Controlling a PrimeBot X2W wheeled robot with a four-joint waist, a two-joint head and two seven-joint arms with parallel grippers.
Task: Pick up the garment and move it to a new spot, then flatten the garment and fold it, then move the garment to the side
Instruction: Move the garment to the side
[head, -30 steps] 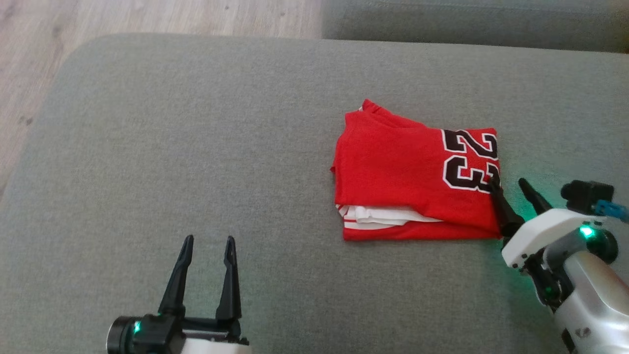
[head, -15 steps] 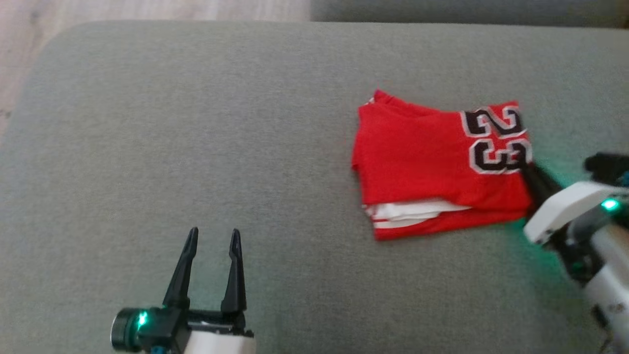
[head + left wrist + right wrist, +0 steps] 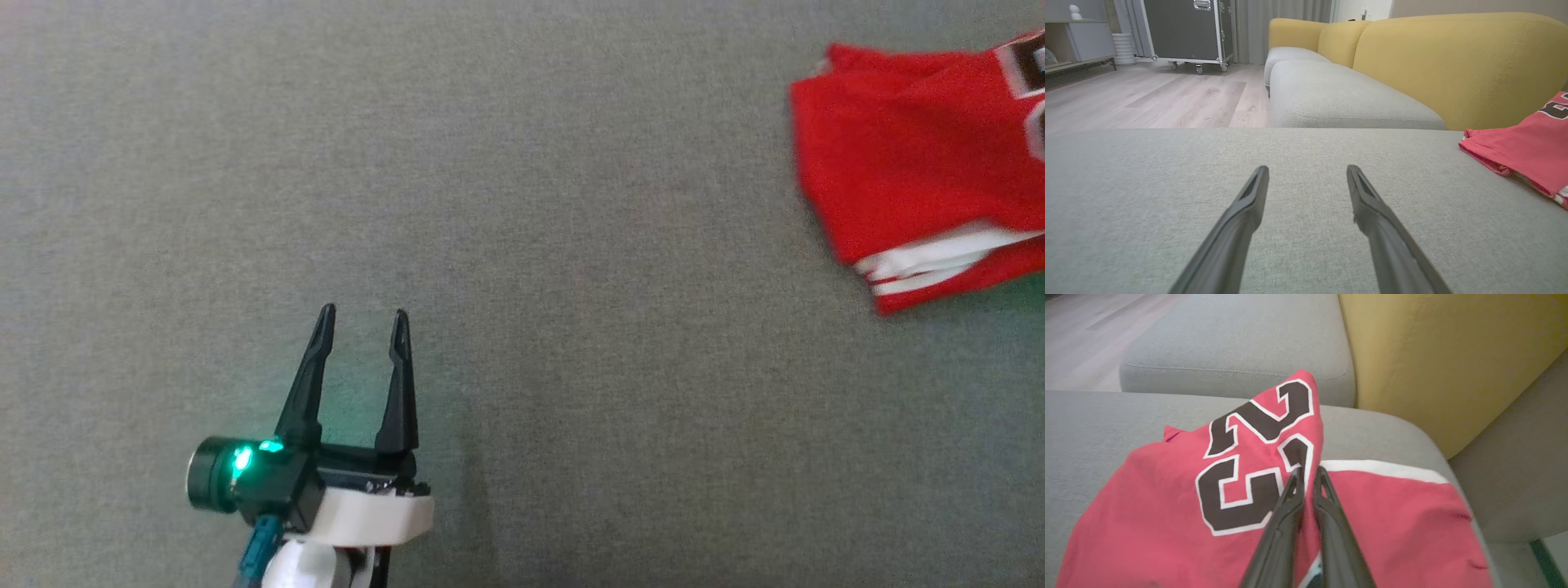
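The garment (image 3: 914,180) is a folded red jersey with a black "23" and white stripes, lying on the grey cushion (image 3: 522,204) at the head view's upper right edge. In the right wrist view my right gripper (image 3: 1308,473) is shut on the garment (image 3: 1167,490), pinching its edge beside the number and lifting the top layer into a peak. My left gripper (image 3: 363,314) stands open over bare cushion at the lower left, well apart from the garment (image 3: 1527,147), with nothing between its fingers.
A yellow sofa back (image 3: 1453,61) rises behind the grey cushion (image 3: 1306,228), with a second grey seat (image 3: 1339,98) beyond. Wooden floor (image 3: 1147,98) and a wheeled black case (image 3: 1184,28) lie further off. A gap (image 3: 1511,490) opens past the cushion's edge.
The head camera has swung, so the garment now sits at the upper right edge. My right gripper has shut on the garment's edge by the number. The left gripper stays open.
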